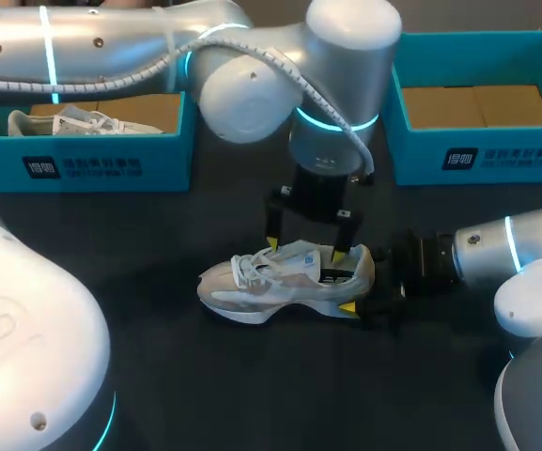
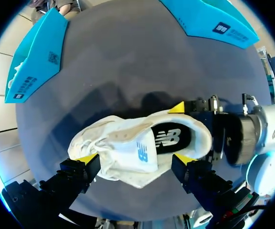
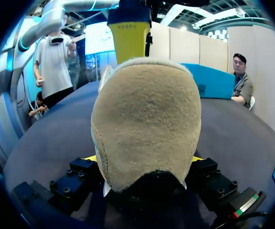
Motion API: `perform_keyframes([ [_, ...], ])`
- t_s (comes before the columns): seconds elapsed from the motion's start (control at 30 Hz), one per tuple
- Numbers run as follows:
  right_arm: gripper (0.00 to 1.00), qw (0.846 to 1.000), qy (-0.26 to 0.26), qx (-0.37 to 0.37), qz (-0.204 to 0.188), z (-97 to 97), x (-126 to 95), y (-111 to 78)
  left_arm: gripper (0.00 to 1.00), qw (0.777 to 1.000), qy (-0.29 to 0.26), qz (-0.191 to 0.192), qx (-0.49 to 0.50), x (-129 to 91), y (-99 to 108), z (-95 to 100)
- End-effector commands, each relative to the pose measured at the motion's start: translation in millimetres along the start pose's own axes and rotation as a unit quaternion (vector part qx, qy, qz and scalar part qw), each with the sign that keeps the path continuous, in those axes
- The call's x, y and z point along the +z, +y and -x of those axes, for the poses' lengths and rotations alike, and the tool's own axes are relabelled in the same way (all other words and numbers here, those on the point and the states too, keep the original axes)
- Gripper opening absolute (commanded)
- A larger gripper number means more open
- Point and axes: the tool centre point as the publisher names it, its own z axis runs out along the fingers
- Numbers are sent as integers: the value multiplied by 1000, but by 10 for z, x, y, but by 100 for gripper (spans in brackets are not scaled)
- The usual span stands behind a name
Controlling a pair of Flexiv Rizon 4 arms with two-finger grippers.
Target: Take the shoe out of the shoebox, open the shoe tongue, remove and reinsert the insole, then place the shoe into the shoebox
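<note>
**A:** What is sitting closest to the right wrist camera?

**B:** The tan suede heel of the shoe [image 3: 147,129] is filling the middle of the view. The right gripper [image 3: 143,160] is clamping that heel from both sides. Only slivers of its yellow tips are peeking out at the heel's edges, and the shoe is hiding the rest.

**A:** And where is the shoe lying?

**B:** It is resting on its sole on the dark table [image 1: 252,395], outside both boxes. Its toe is pointing toward my left and its heel toward the right arm [image 1: 505,249].

**A:** What is the other hand doing?

**B:** The left gripper [image 2: 136,159] is hanging over the shoe from above with its fingers spread wide, gripping nothing. One tip is sitting by the laces and the other by the collar. I cannot tell whether either is touching. The white tongue [image 2: 139,155] is lying between them, and the dark insole [image 2: 168,138] is showing through the opening.

**A:** Farther out?

**B:** At the table's far side, the teal left shoebox [image 1: 83,160] is holding a second white shoe [image 1: 73,122], and the left arm [image 1: 252,75] is covering part of it. The teal right shoebox [image 1: 477,155] is showing only a brown cardboard floor, and its far corner is being cut off.
</note>
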Motion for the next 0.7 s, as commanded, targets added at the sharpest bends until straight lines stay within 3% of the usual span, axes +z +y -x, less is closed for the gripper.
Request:
perform_keyframes([
  [0.03,0,1000,-1,0,-1,-19,14,-1,100,1000,-15,6,-1,89,-44,-93],
  [0.3,0,1000,-1,0,-1,-19,14,-1,100,999,-35,16,-5,233,-52,-109],
  [0.7,0,1000,-1,0,-1,-19,14,-1,100,997,-78,10,-25,413,3,32],
])
